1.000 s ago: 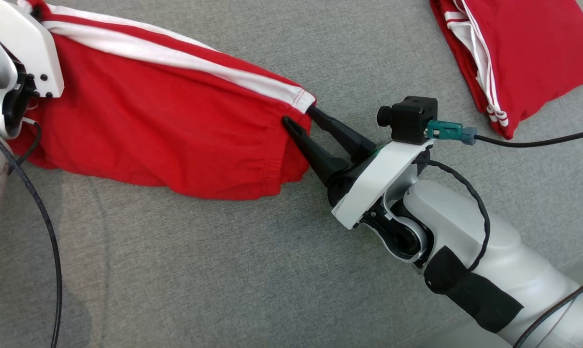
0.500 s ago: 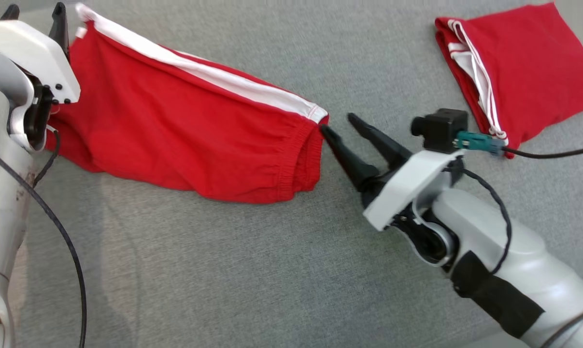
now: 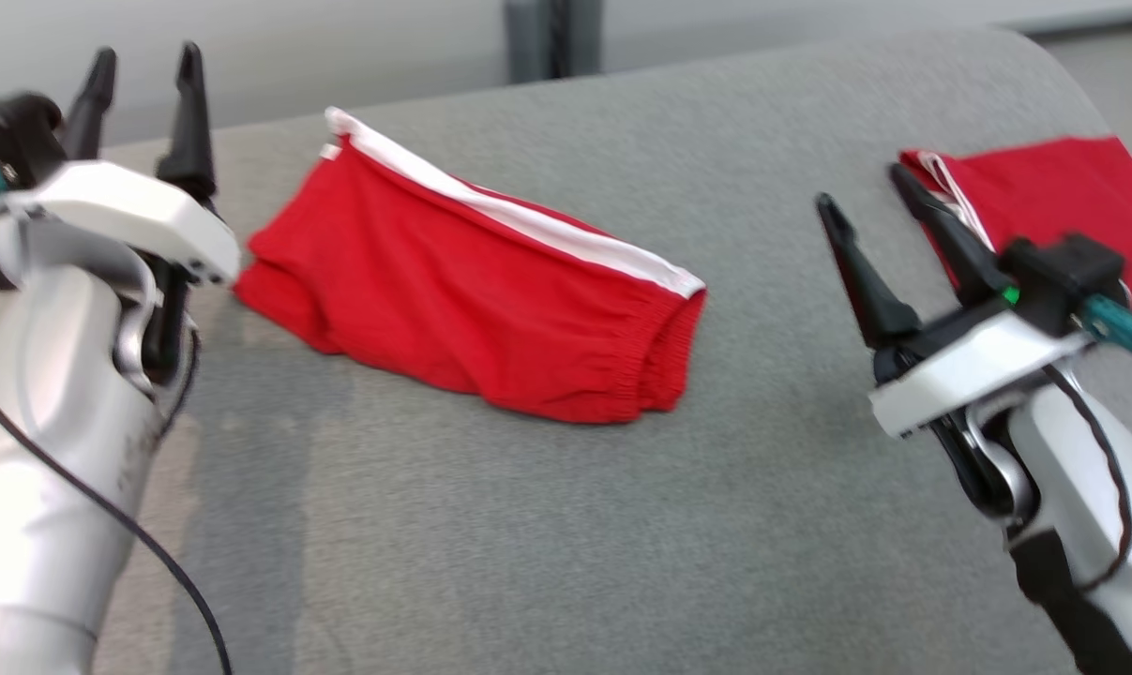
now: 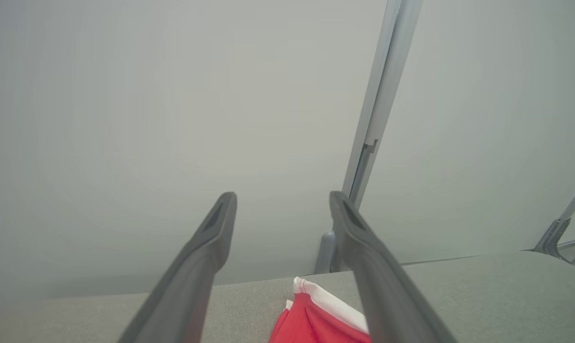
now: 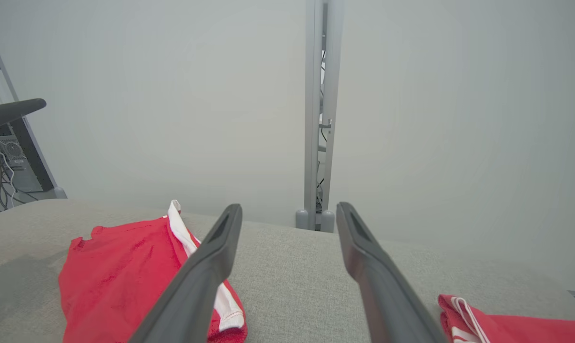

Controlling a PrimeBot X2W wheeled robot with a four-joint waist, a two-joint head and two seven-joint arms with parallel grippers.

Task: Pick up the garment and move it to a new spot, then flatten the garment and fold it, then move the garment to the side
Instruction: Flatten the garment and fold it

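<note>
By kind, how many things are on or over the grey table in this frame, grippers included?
Red garments: 2 (middle garment, garment at the right)
Grippers: 2 (left gripper, right gripper, both open)
Total: 4

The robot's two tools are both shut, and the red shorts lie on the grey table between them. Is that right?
Not quite: the tools are open, not shut. In the head view the left tool and the right tool each have their two fingers spread apart with nothing between them. The rest holds: the shorts lie on the table between them.
</note>
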